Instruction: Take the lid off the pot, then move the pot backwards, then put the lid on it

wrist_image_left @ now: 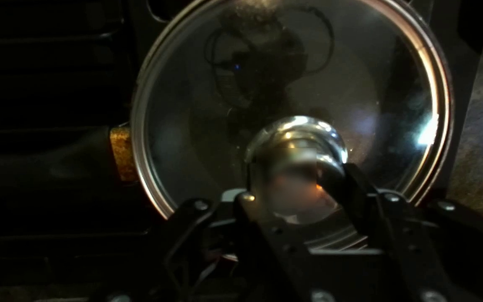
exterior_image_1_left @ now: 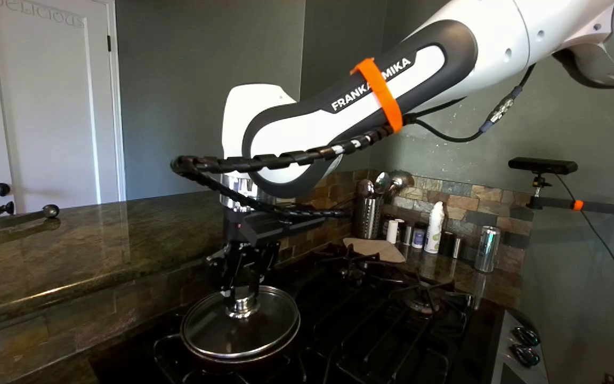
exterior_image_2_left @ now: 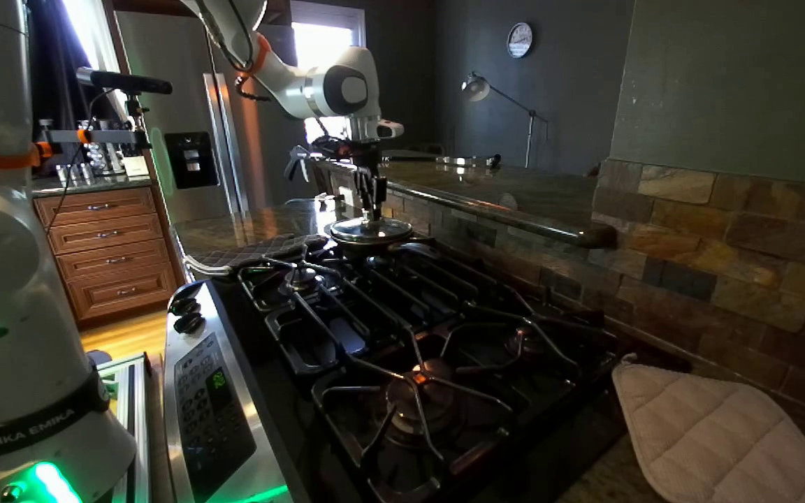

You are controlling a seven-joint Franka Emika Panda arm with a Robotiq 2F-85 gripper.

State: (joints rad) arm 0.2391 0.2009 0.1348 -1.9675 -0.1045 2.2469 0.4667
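In both exterior views the round glass lid (exterior_image_1_left: pixel 277 322) lies over the pot (exterior_image_1_left: pixel 232 365) on a rear part of the stove, its metal rim roughly level. From above, the lid (wrist_image_left: pixel 208 105) fills most of the wrist view and hides the pot's inside. My gripper (exterior_image_1_left: pixel 243 293) points straight down at the lid's centre. Its fingers stand on either side of the shiny knob (wrist_image_left: pixel 298 126), and the jaws are shut on it. The knob's top is blurred. At the pot's left in the wrist view, a brownish handle base (wrist_image_left: pixel 122 155) sticks out, with the dark handle beyond it.
Black burner grates (exterior_image_2_left: pixel 416 328) cover the stove. Behind the pot runs a stone-tiled wall (exterior_image_2_left: pixel 486 234) under a raised counter (exterior_image_1_left: pixel 99 250). A pale pot holder (exterior_image_2_left: pixel 717 419), a utensil canister (exterior_image_1_left: pixel 368 216) and several small bottles stand or lie beyond the stove's end.
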